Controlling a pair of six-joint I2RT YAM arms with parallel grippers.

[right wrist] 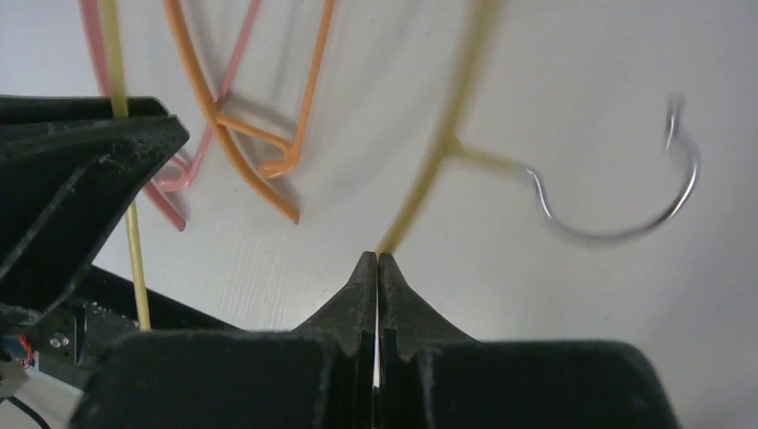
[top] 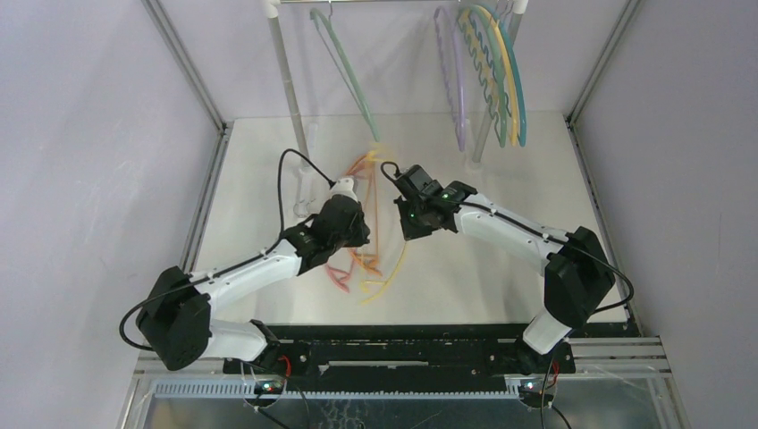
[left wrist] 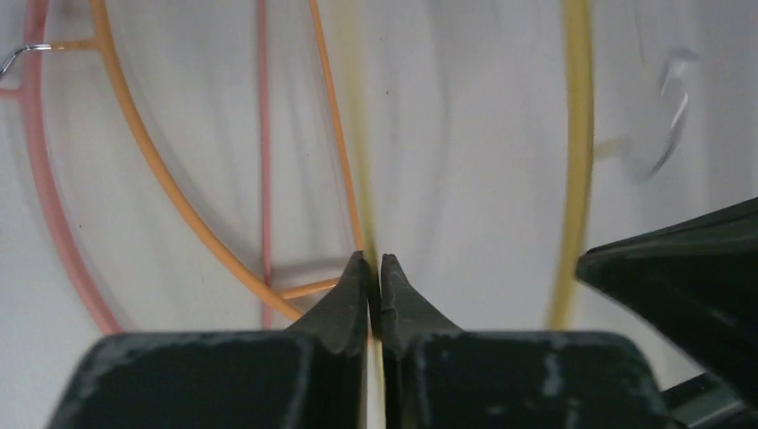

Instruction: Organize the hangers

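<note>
Overhead and wrist views of two arms over a white counter (top: pixel 501 259). At far left of the left wrist view lies the pink hanger (left wrist: pixel 34 116), flat on the counter, with the orange hanger (left wrist: pixel 156 170) just inside it, the two overlapping. The left gripper (left wrist: pixel 375 264) sits above them; its jaws are drawn almost fully together on the thin straight bar of the yellow hanger (left wrist: pixel 576 134), which shows as a yellow line running between the jaws and out below them. This hanger appears blurred, while the pink and orange ones are sharp. In the right wrist view its curved arm runs straight into the tips of the right gripper (right wrist: pixel 373 259), whose jaws are fully closed and empty, just short of the stem of the metal hook (right wrist: pixel 617 228), which points away from the jaws. The two grippers face each other near the middle of the counter, close but apart. At the back stands the rail frame (top: pixel 288 80): a green hanger (top: pixel 347 67) hangs alone towards its left, a lilac hanger (top: pixel 456 107) further right, and just beside that a hanging cluster (top: pixel 496 80) in yellow, green and teal, some with wavy bars.
</note>
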